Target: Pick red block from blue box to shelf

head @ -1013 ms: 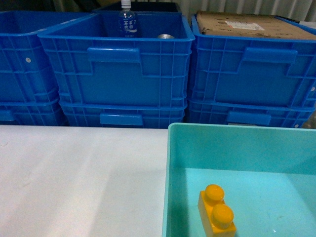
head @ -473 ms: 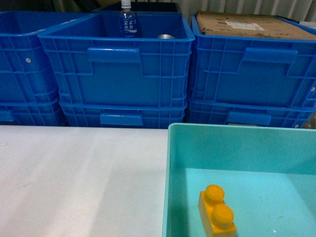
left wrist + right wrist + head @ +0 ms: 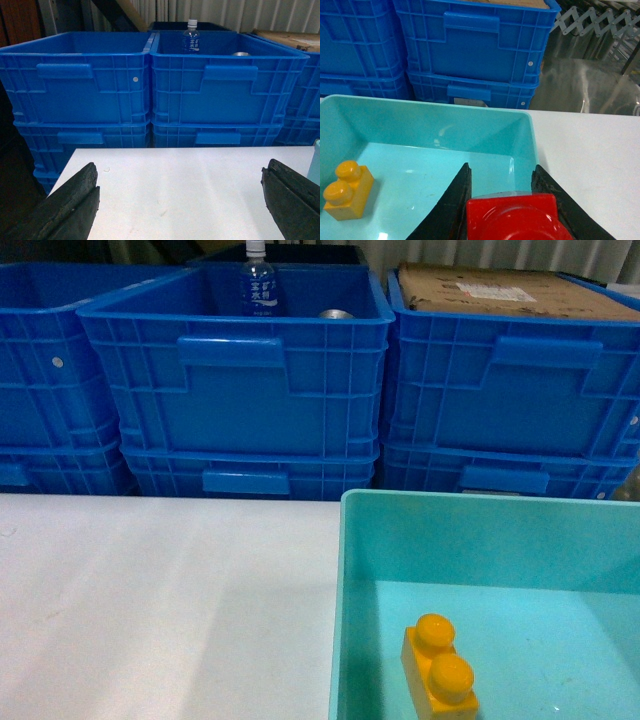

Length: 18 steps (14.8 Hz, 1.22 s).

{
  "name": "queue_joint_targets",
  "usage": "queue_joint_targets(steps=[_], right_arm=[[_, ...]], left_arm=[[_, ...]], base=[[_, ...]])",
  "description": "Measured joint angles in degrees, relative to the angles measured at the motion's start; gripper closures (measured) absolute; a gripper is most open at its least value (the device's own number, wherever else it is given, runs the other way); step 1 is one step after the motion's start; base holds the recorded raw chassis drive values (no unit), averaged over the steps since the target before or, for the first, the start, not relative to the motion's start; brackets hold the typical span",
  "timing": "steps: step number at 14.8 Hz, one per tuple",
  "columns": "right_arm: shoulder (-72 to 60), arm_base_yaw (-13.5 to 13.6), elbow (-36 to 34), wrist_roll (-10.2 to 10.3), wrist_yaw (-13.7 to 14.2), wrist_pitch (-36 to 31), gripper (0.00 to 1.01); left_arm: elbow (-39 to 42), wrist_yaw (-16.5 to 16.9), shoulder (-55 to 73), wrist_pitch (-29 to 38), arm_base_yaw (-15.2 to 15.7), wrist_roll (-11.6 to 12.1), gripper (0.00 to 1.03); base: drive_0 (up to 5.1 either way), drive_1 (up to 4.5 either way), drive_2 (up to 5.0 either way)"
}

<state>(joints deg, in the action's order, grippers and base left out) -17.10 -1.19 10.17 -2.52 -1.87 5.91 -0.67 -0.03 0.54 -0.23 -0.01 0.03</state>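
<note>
The red block (image 3: 515,220) sits between the black fingers of my right gripper (image 3: 501,167), which is shut on it; only its front edge and one stud show at the bottom of the right wrist view. It hangs over the right end of the blue box (image 3: 445,127), a turquoise tub that also fills the head view's lower right (image 3: 480,530). My left gripper (image 3: 180,175) is open, with nothing between its fingers, above the white table (image 3: 175,190). Neither gripper appears in the head view. The shelf is out of view.
A yellow two-stud brick (image 3: 440,665) lies on the tub's floor (image 3: 347,192). Dark blue ribbed crates (image 3: 235,390) are stacked behind the table; one holds a water bottle (image 3: 258,285), another cardboard (image 3: 500,288). Shiny metal and a folding lattice (image 3: 592,20) stand beyond the table's right.
</note>
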Motion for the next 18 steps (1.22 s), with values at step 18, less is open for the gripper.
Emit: queue_joint_targets(steps=[18], right_arm=[[0.0, 0.0, 0.0, 0.1, -0.2, 0.0, 0.72]], left_arm=[[0.0, -0.2, 0.0, 0.0, 0.0, 0.0, 0.05]], base=[[1.4, -1.97, -1.7]])
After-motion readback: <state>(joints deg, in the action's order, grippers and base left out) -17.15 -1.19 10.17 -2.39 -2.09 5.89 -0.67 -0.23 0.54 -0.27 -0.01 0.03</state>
